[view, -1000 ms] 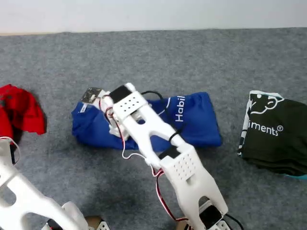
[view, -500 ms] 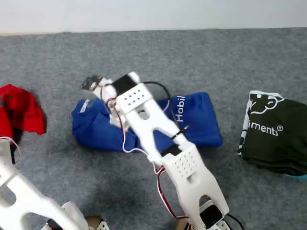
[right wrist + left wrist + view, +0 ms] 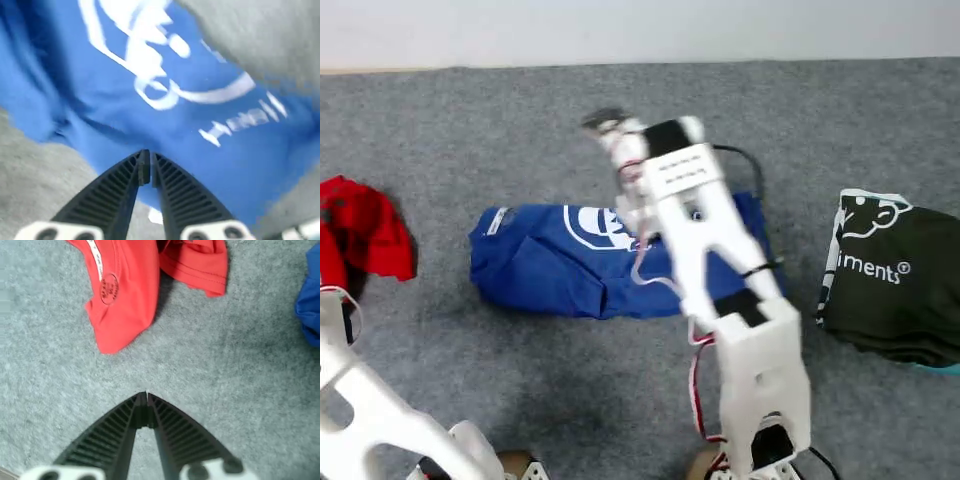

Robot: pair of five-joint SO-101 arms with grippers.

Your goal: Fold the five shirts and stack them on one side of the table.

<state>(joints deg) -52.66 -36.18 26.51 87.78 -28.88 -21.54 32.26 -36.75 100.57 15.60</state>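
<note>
A blue shirt (image 3: 555, 262) with white print lies roughly folded at the middle of the grey table. My right gripper (image 3: 606, 124) is raised over its far edge, near the middle. In the right wrist view the right gripper (image 3: 146, 153) is shut with nothing between its fingers, and the blue shirt (image 3: 150, 75) spreads below it. A crumpled red shirt (image 3: 360, 228) lies at the far left. My left gripper (image 3: 146, 395) is shut and empty over bare table just short of the red shirt (image 3: 125, 290). A folded black shirt (image 3: 890, 275) rests at the right edge.
A teal edge (image 3: 945, 368) peeks out under the black shirt. The left arm's white body (image 3: 365, 405) fills the near left corner. Grey carpet-like table (image 3: 470, 130) runs to a pale wall at the back. The blue shirt's end (image 3: 312, 310) shows at the left wrist view's edge.
My right arm has swung from the blue shirt's left end to the right and toward the far side, uncovering the white print. The left arm has kept still.
</note>
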